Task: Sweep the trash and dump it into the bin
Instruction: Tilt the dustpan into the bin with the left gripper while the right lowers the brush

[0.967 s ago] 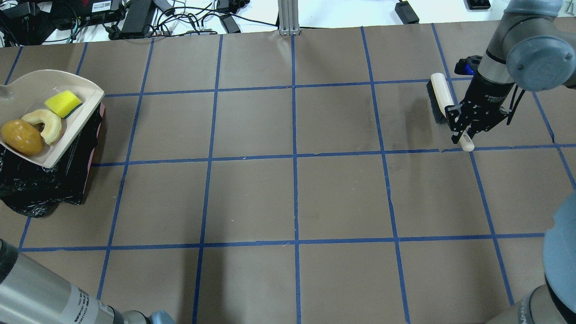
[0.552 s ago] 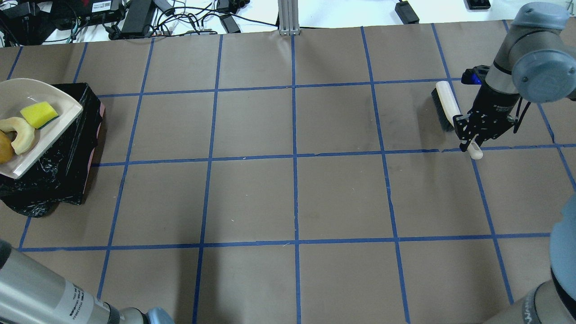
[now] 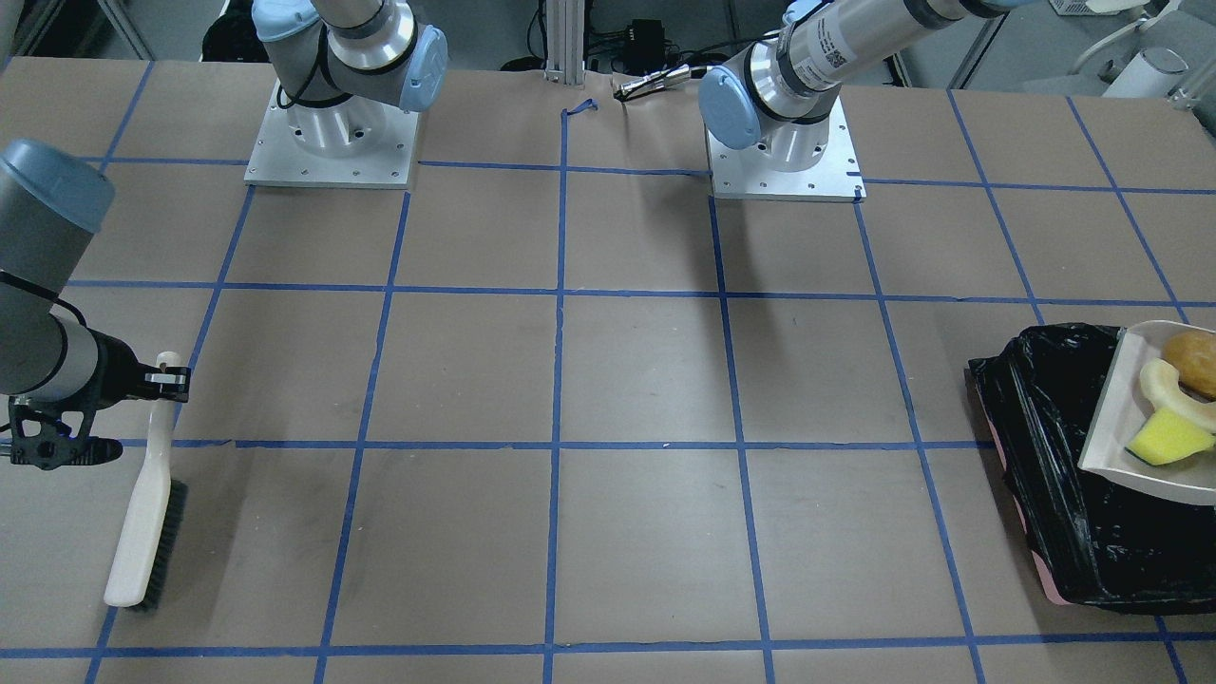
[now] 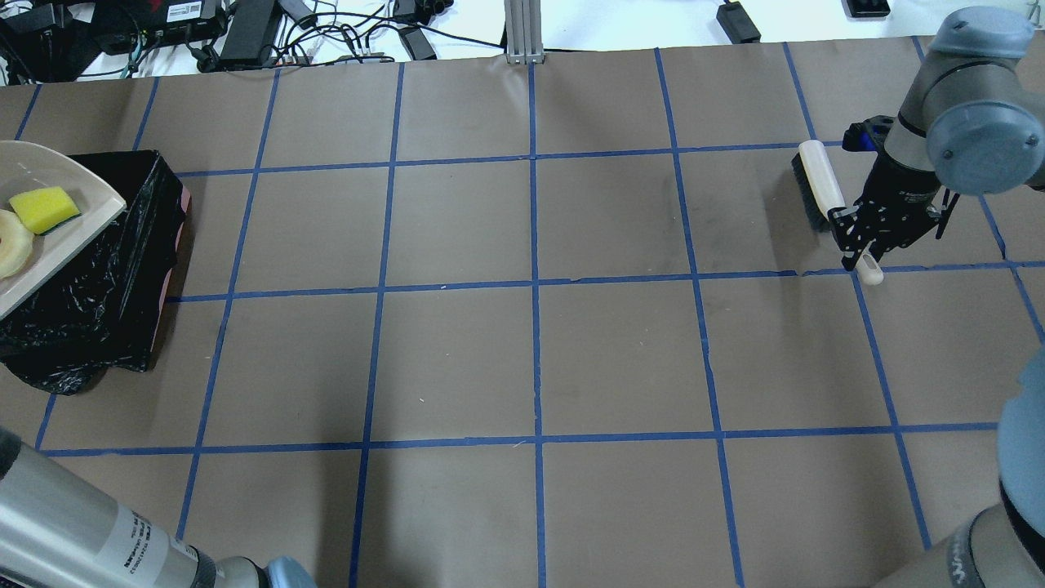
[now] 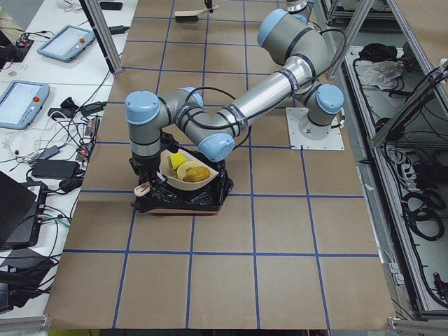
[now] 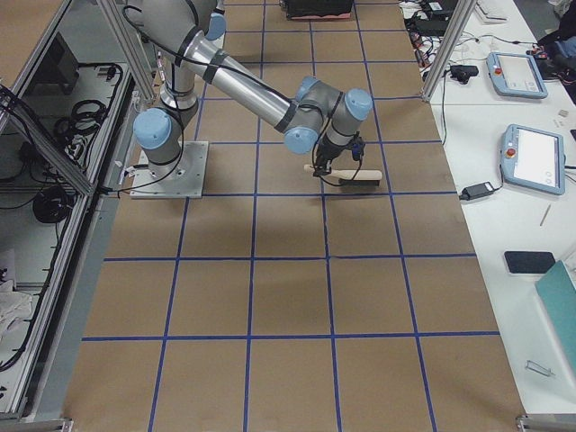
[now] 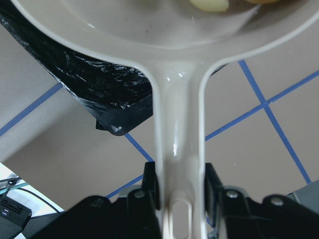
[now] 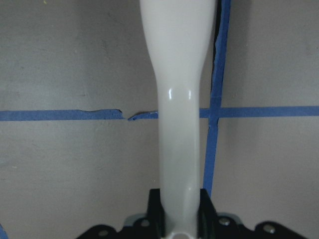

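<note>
Over bin [image 3: 1050, 456], trash [image 3: 1168, 439] in dustpan [image 3: 1113, 408]

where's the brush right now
In the overhead view the brush is at the far right of the table, its handle clamped in the right gripper, at the opposite end from the bin.

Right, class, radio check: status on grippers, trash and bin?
Left gripper shut on dustpan handle. Right gripper shut on brush. Trash in dustpan above bin, undumped. Nothing visibly blocking bin.
</note>
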Robot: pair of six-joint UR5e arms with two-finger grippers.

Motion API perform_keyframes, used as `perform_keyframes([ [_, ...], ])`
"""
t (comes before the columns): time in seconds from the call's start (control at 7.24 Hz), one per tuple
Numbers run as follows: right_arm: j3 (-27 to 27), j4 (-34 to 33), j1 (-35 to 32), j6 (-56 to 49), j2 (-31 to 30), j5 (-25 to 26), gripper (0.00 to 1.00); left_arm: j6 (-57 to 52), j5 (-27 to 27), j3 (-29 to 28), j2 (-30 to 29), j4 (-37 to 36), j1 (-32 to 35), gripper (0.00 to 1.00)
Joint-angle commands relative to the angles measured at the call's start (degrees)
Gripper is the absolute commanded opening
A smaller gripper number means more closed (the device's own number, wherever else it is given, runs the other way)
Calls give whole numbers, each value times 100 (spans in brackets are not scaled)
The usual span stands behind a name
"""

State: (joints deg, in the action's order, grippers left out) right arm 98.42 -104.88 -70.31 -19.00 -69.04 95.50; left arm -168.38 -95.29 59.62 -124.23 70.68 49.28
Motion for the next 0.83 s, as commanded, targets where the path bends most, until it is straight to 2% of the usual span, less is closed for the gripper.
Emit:
perform_keyframes([
  [0.0, 1, -58, 0, -60, 66, 4, 0, -255, 2, -29, -93, -273, -84, 0],
  [0.28, -7, -76, 0, -139, 101, 13, 0, -432, -33, -73, -84, -423, -85, 0],
  [0.69, -16, -348, 0, -157, 84, 12, 0, -634, -375, 93, -58, -731, 11, 0],
])
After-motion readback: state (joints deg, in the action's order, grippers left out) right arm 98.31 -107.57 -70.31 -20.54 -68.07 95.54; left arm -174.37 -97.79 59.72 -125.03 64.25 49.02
